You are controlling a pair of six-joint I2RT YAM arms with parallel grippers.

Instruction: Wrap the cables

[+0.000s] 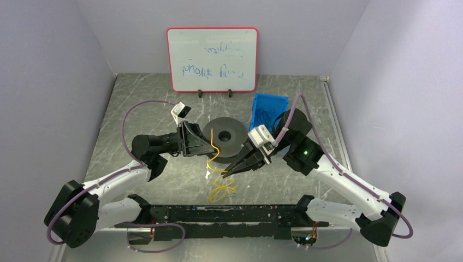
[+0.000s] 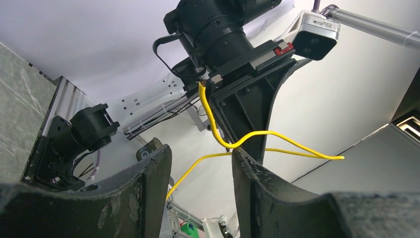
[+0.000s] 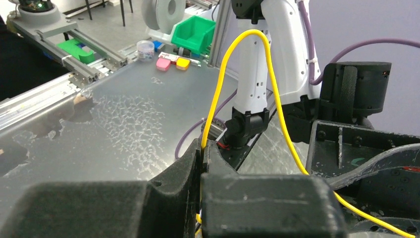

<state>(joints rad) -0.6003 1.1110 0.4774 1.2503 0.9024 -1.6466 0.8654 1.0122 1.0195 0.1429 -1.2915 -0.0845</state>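
Grey marbled table (image 1: pixel 164 93), black spool (image 1: pixel 238 133) mid-table, blue bin (image 1: pixel 270 101) just behind-right of it. Both arms meet in front of the spool. The left gripper (image 1: pixel 206 143) points right and the right gripper (image 1: pixel 227 173) points left, tips near each other. Right is clamped hard on the cable (image 1: pixel 214 150); its own wrist view shows the fingers pressed together with the yellow strand coming out of the pinch, arching up and over, then dropping away to the lower right. Left is part-open: fingers apart, strand threading through the gap. I can't tell if it touches either pad, and nothing is pinched there. Key relation: the arc runs from right's pinch across left's gap, roughly crosswise to the left fingers, so left only needs to close where it sits. The slack tail (image 1: pixel 222 188) lies in loose loops on the table on the near side, toward the arm bases, apart from the spool. Left is nearer the spool side of the arc. My read: left takes the second grip, then the wrap starts. Risk: the thin strand slips out of the gap.
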